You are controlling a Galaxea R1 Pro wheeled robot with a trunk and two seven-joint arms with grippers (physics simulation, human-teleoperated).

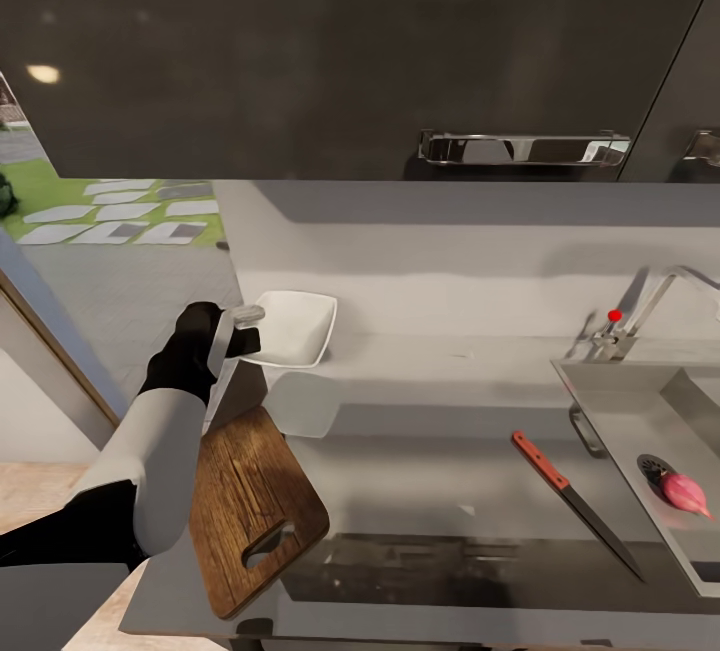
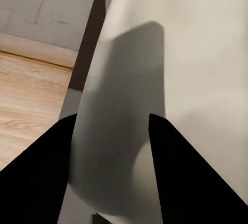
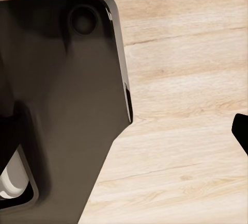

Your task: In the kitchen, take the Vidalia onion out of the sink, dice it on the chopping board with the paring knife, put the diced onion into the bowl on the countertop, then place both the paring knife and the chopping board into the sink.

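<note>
- The Vidalia onion (image 1: pixel 686 493) sits whole in the sink (image 1: pixel 640 411) at the lower right of the head picture, just beside the round drain hole (image 1: pixel 654 466). It is not out yet, so I think the first step is still to do.
- The chopping board (image 1: pixel 245 506) lies at the lower left, with nothing on it. No dicing is done.
- The paring knife (image 1: pixel 577 503) lies flat on the countertop (image 1: pixel 430 451), between the board and the sink, near the sink.
- The bowl (image 1: pixel 291 327) is at the left middle, near the back wall, and looks empty.
- The left gripper (image 1: pixel 243 328) is at the bowl's left edge. In the left wrist picture the two dark fingers (image 2: pixel 44 177) stand apart with the bowl's pale wall (image 2: pixel 121 110) between them. I cannot tell if they pinch it.
- The right wrist picture shows a dark robot part (image 3: pixel 62 105) over a wood floor (image 3: pixel 181 131). I cannot tell how the right jaws stand.
- Left to do, I think: all of it — lift the onion, dice it, fill the bowl, put knife and board in the sink.
- Count: one onion, one board, one knife, one bowl, one sink, one tap (image 1: pixel 650 301) with one red knob (image 1: pixel 614 315).
</note>
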